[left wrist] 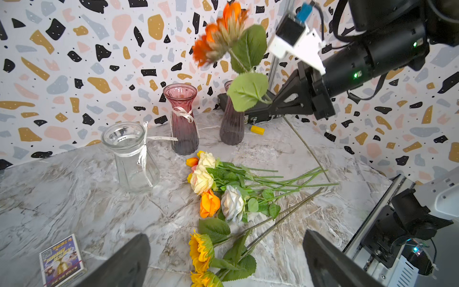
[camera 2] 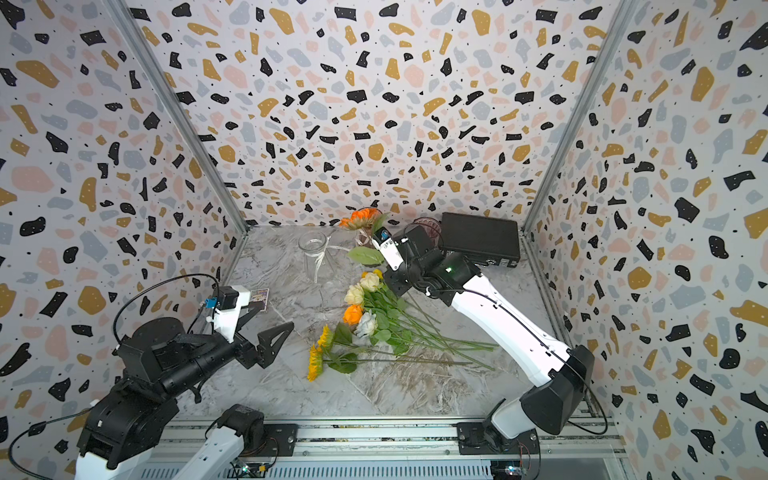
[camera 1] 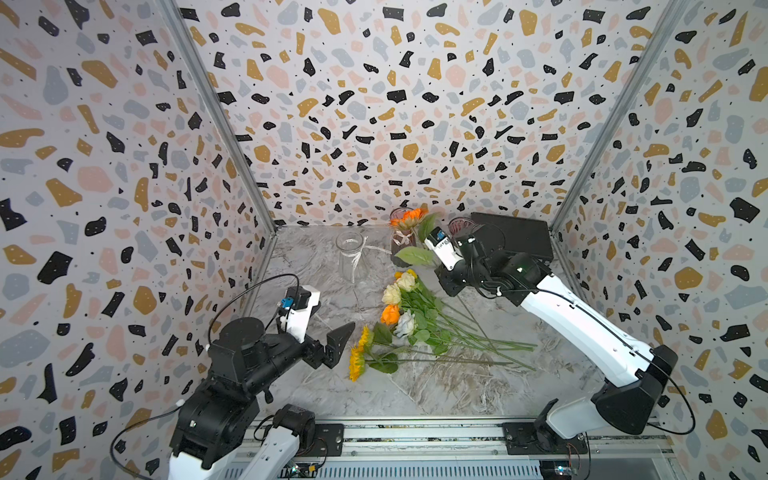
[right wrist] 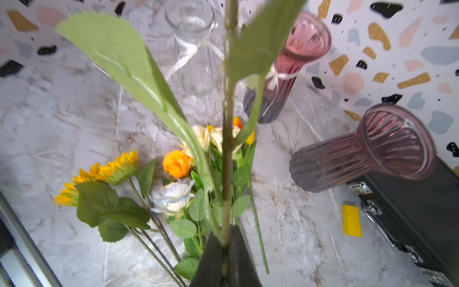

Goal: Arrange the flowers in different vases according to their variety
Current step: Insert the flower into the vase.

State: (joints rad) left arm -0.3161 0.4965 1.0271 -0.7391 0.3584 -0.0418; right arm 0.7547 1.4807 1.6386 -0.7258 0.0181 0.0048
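The right claw [right wrist: 224, 244] is gripping the orange sunflower [left wrist: 218, 42] just below its leaves, lifting the bloom high near the bow-tied pink vase [left wrist: 183, 119] - probably so the trailing stem can be fed in. The left claw [left wrist: 226, 236] is hanging wide, holding nothing, to the left of the 2 yellow sunflowers [left wrist: 202, 251] and the roses [left wrist: 211, 188] lying on the desk [camera 1: 415, 399].

At the back of the tabletop [camera 1: 415, 395], string-tied vase [camera 1: 349, 257], bow-tied vase [left wrist: 183, 121] and third vase [left wrist: 231, 129] in a row left to right, case [camera 1: 515, 237] right of them, block [left wrist: 257, 130] before the case, flowers [camera 1: 415, 328] piled at centre, raised flower [camera 1: 409, 218] in the right gripper [right wrist: 224, 244] over the row
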